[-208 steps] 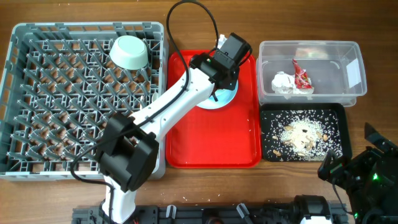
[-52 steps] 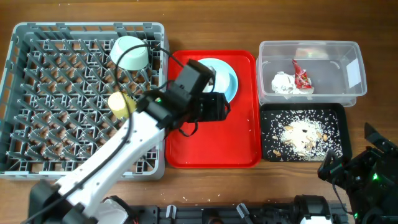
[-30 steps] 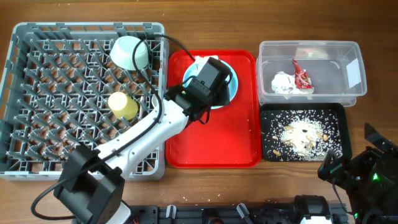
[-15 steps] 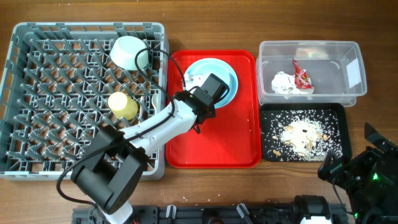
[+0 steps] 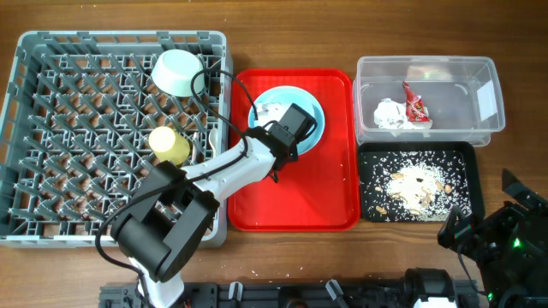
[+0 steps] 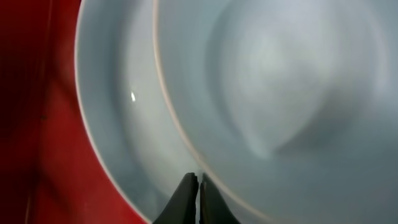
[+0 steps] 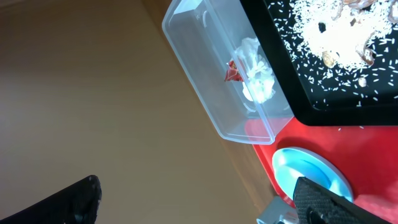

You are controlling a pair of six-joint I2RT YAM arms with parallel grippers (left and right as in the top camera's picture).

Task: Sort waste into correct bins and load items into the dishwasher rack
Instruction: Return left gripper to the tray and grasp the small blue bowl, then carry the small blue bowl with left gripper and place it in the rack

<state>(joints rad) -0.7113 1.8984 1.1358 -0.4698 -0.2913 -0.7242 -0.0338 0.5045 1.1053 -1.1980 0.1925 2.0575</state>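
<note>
Now the two fingers [image 6: 181, 204] of the left gripper [image 6: 198, 186] are pressed together with no gap showing, their tips right at the rim of one light blue bowl [image 6: 280, 93]. Whether that thin rim is pinched between them cannot be told. The bowl sits inside one pale blue plate [image 6: 118, 112], which rests at the far end of the single red tray [image 5: 291, 197] in the middle of the table [image 5: 514, 26].

Left of the tray stands one grey dishwasher rack [image 5: 120, 36]. Among the things it holds are one mint-green bowl [image 5: 177, 72] at its far right corner, and one yellow cup [image 5: 169, 145] nearer, close to its right wall.

Right of the tray are two bins. The clear tub [image 5: 467, 73], on the far side, contains one crumpled white napkin [image 5: 390, 114] and one red-and-white wrapper [image 5: 416, 104], touching each other. The black tray [image 5: 363, 188], just nearer, is strewn with crumbly food scraps [image 5: 417, 184].

At the near right corner, the right gripper [image 7: 196, 186] has its two fingers spread wide apart, with nothing between them.
</note>
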